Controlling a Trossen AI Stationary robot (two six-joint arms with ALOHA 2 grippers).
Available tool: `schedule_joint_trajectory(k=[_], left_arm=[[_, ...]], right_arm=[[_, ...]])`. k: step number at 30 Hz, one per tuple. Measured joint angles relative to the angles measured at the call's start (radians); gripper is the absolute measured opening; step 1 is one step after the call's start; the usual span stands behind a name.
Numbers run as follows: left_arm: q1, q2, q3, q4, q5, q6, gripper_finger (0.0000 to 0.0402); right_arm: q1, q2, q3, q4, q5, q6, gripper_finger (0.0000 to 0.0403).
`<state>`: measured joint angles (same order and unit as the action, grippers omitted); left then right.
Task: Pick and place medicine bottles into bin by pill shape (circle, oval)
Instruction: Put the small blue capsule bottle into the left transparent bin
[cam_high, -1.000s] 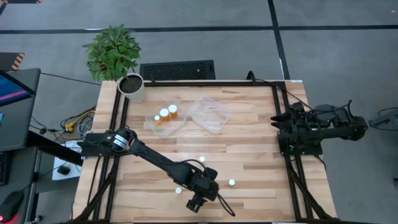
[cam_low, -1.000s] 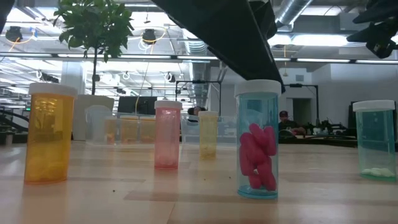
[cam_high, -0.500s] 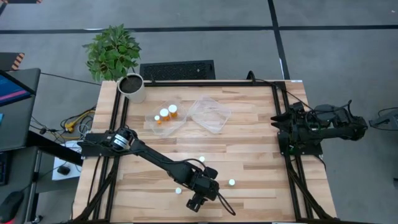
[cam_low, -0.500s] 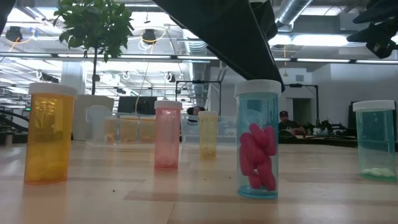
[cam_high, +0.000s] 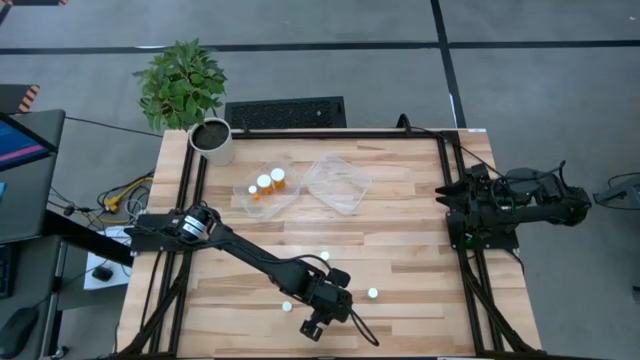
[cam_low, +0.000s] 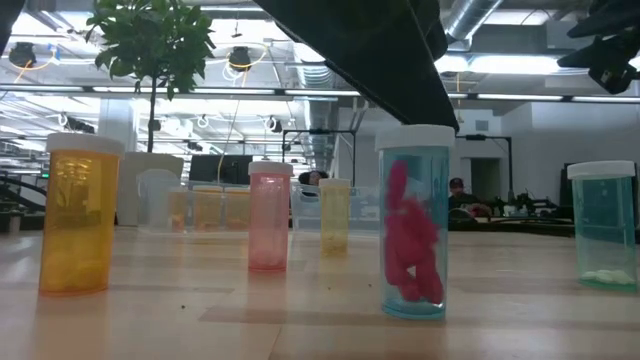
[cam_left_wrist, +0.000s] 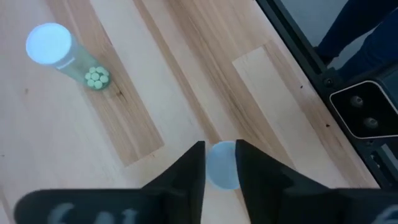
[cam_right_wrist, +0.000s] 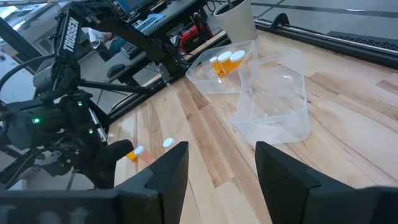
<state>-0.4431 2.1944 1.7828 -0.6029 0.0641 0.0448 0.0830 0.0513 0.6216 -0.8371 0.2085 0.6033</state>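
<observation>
Our left hand (cam_left_wrist: 219, 163) is closing above a blue bottle (cam_left_wrist: 222, 164) near the table (cam_high: 400, 225) edge. We see a green bottle (cam_left_wrist: 59, 52) nearby.

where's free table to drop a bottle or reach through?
Free: bare wood between the empty tray and the right gripper, and the front-right corner. Also the strip between both trays and the left gripper. Crowded: front-center, where loose bottles ring the left gripper, closing above a teal bottle.
</observation>
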Motion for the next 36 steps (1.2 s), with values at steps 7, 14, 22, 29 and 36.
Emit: schedule_joint_trajectory(k=[7,14,22,29,36], left_arm=[[0.003,0.000,0.000,-0.001,0.000,0.000,0.0047],[0.003,0.000,0.000,-0.001,-0.005,-0.002,0.0028],[0.003,-0.001,0.000,-0.004,-0.018,-0.003,0.0019],[0.004,-0.002,0.000,-0.013,-0.034,-0.015,0.0044],[0.005,-0.003,0.027,-0.080,-0.058,-0.053,0.0109]], right_arm=[[0.000,0.000,0.000,0.000,0.000,0.000,0.0196],[0.000,0.000,0.000,0.000,0.000,0.000,0.0195],[0.000,0.000,0.000,0.000,0.000,0.000,0.0196],[0.000,0.000,0.000,0.000,0.000,0.000,0.0195],[0.000,0.000,0.000,0.000,0.000,0.000,0.0196]])
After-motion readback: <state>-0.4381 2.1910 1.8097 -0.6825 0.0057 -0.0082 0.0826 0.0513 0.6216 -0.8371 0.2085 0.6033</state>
